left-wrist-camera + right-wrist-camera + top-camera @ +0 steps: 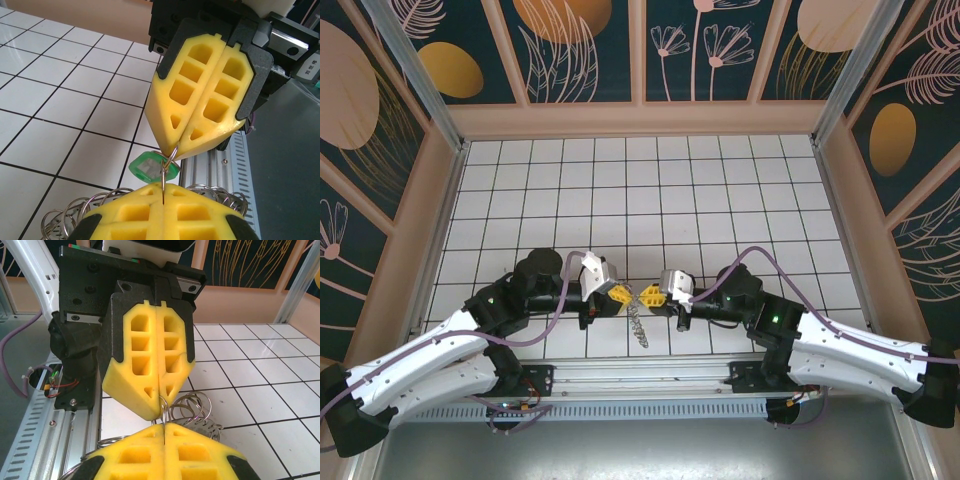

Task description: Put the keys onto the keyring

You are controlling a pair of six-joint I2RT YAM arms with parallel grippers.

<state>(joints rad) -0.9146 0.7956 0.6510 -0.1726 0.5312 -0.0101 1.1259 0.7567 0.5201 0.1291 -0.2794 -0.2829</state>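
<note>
My left gripper and right gripper meet tip to tip well above the tiled floor, both shut. In the left wrist view my left gripper pinches a thin metal loop of the keyring edge-on. The right gripper clamps a small ring linked to it, and the green-headed key hangs there. In the right wrist view my right gripper grips a ring edge-on below the left gripper. The keyring's bunch of grey loops and keys dangles behind and trails down.
A metal rail with slots runs along the near edge, right below the grippers. Peach walls enclose the white tiled floor, which stretches open beyond both arms.
</note>
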